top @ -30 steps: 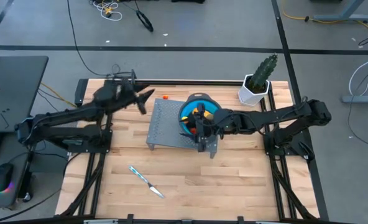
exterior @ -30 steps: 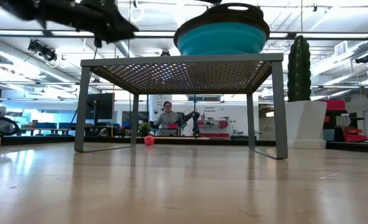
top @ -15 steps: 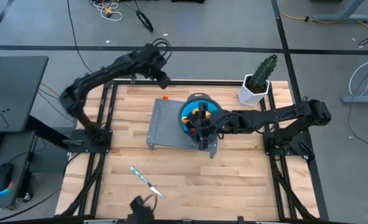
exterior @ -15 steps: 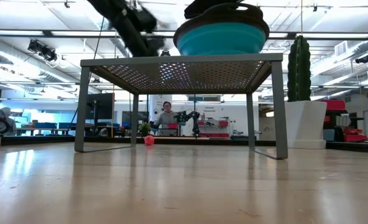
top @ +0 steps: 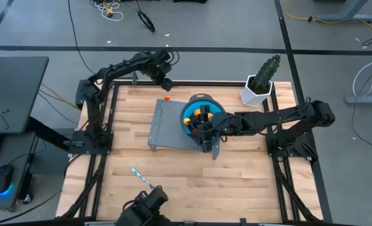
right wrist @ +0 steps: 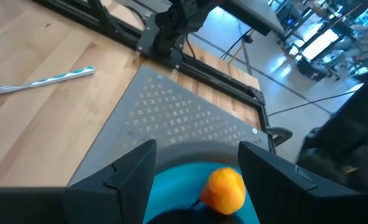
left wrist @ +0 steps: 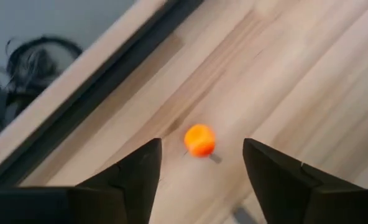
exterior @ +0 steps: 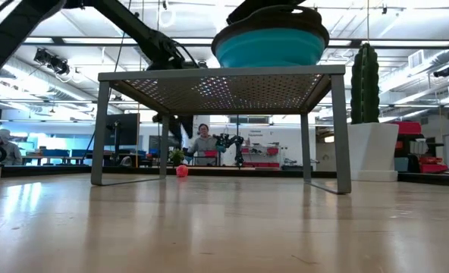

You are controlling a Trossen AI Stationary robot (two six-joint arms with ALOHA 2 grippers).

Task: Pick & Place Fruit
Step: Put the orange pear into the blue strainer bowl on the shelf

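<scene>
A tiny orange fruit piece lies on the wooden table near its far edge, and also shows in the left wrist view and the low view. My left gripper hovers open just above it, near the far edge. A round blue bowl stands on a grey perforated stand and holds yellow-orange fruit. My right gripper hangs open over the bowl. Its wrist view shows an orange fruit in the bowl ahead of the fingers.
A slim knife with a light blue handle lies on the table toward the near edge, left of centre. A potted cactus in a white pot stands at the far right corner. A dark object sits at the near edge.
My left arm has swung from the table's left side to the far edge. Its gripper went beyond that edge, then came back toward the tiny orange piece. My right gripper has stayed over the bowl.
</scene>
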